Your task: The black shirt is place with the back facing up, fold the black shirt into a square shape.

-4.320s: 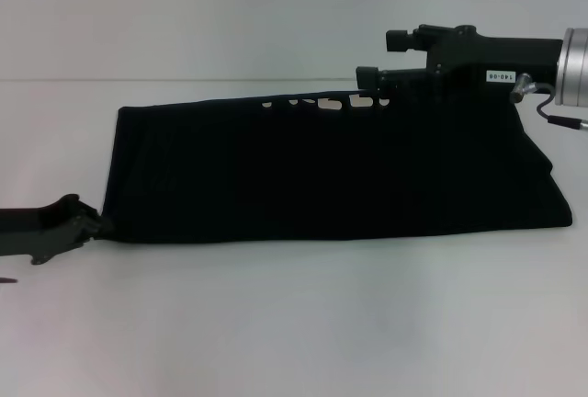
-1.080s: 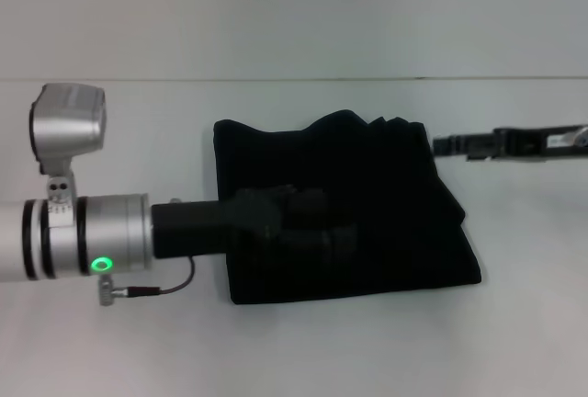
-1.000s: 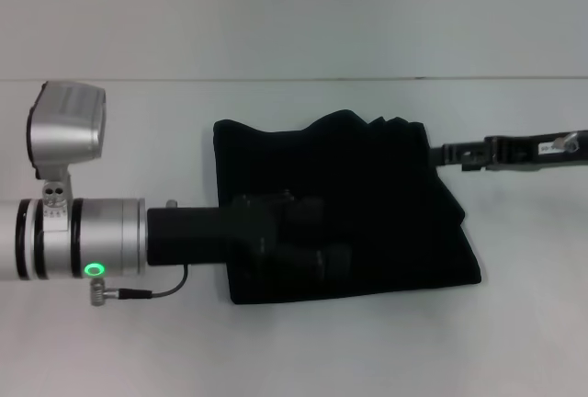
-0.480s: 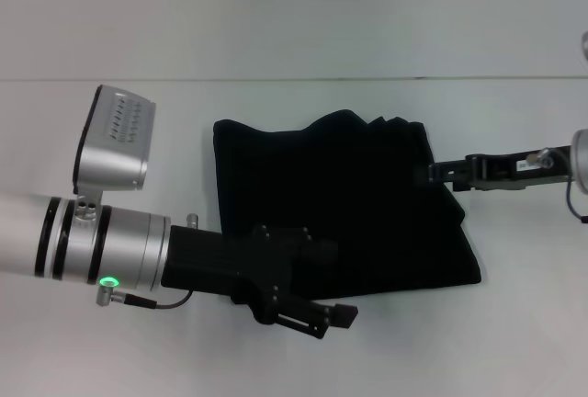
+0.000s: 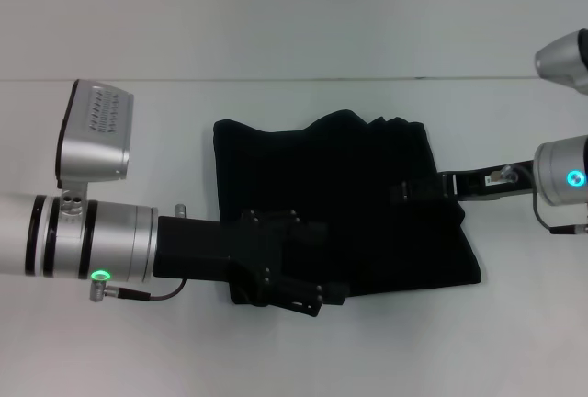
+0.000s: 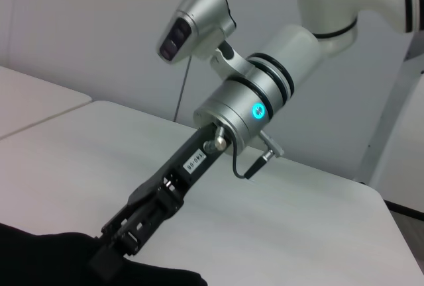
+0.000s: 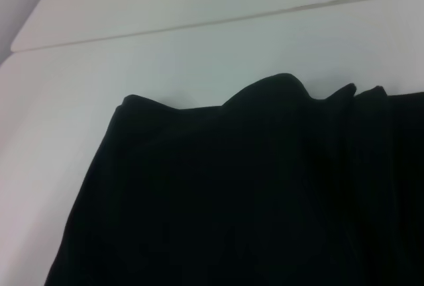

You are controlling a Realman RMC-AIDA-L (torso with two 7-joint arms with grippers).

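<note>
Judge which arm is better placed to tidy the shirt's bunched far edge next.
Probably right: the right gripper is on the black shirt's right side near the bunched edge; the left gripper is at the near edge.

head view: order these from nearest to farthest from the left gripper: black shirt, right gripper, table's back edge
1. black shirt: directly under the left gripper, at its near left corner.
2. right gripper: over the shirt's right side.
3. table's back edge: far side, beyond the shirt.

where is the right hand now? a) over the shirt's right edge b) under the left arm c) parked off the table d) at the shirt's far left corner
a: in the head view the right hand reaches in from the right and lies over the right edge of the shirt, apart from the left hand at the near edge.
</note>
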